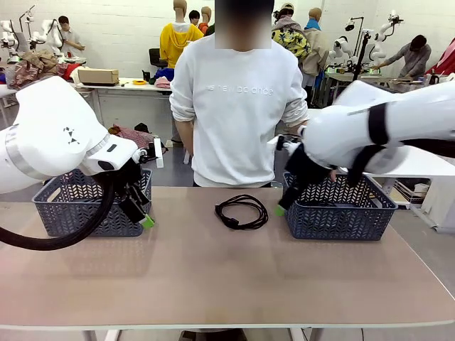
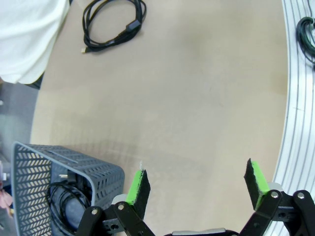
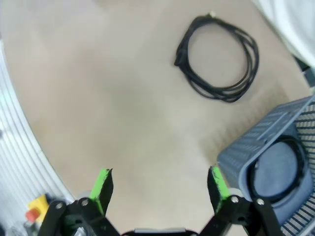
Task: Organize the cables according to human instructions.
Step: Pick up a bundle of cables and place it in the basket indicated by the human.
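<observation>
Coiled cable (image 1: 242, 212): lying on table (image 1: 213, 277), centre, between both baskets.
Left gripper (image 2: 197, 186): hovering spread, empty, beside left basket (image 1: 85, 206).
Right gripper (image 3: 160, 187): hovering spread, empty, beside right basket (image 1: 341, 209).

faint lettering across the chest of the person's white sweatshirt (image 1: 238, 89), reading 'new balance'
</observation>
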`<state>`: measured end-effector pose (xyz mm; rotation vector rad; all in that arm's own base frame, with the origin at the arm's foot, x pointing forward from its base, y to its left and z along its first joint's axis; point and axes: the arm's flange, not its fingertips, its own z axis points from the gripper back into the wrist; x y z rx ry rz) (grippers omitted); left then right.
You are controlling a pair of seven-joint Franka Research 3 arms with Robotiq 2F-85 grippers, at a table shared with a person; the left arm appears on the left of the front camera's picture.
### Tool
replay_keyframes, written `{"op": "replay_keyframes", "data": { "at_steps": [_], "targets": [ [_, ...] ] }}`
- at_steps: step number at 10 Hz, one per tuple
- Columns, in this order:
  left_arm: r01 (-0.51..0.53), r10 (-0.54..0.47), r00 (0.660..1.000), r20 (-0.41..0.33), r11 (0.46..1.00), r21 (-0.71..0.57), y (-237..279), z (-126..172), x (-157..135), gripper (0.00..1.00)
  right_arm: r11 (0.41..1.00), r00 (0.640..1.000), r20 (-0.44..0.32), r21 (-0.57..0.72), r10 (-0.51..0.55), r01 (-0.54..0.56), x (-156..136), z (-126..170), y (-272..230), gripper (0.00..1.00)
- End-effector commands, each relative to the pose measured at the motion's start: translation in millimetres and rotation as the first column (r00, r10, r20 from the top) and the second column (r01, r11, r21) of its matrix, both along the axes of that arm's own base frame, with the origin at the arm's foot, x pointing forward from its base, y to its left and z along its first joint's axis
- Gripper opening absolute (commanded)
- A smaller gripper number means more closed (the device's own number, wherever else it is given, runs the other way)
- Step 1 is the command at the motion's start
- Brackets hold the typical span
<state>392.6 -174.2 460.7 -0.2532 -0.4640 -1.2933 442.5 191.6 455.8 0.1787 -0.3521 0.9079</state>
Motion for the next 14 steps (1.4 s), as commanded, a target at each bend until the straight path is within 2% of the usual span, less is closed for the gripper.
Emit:
{"op": "replay_keyframes", "data": {
  "at_steps": [1, 3, 5, 6, 9, 14],
  "targets": [
    [0.001, -0.001, 1.0, -0.004, 1.0, -0.002, 0.6, 1.2, 0.0, 1.0, 0.995, 0.996, -0.024, -0.053, -0.082, 0.081, 34.3, -2.4, 31.8, 1.0],
    [0.001, -0.001, 1.0, -0.004, 1.0, -0.002, 0.6, 1.2, 0.0, 1.0, 0.985, 0.989, -0.033, -0.102, -0.144, 0.14, 63.8, -8.9, 57.6, 1.0],
    [0.001, -0.001, 1.0, -0.004, 1.0, -0.002, 0.6, 1.2, 0.0, 1.0, 0.978, 0.979, -0.07, -0.092, -0.193, 0.186, 83.6, -13.8, 73.3, 1.0],
    [0.001, -0.001, 1.0, -0.004, 1.0, -0.002, 0.6, 1.2, 0.0, 1.0, 0.973, 0.976, -0.064, -0.111, -0.208, 0.2, 90.3, -18.5, 80.9, 1.0],
    [0.001, -0.001, 1.0, -0.004, 1.0, -0.002, 0.6, 1.2, 0.0, 1.0, 0.975, 0.975, -0.084, -0.107, -0.205, 0.196, 93.6, -21.2, 85.3, 1.0],
    [0.001, -0.001, 1.0, -0.004, 1.0, -0.002, 0.6, 1.2, 0.0, 1.0, 0.978, 0.979, -0.072, -0.097, -0.191, 0.184, 92.6, -26.8, 81.8, 1.0]
  ]
}}
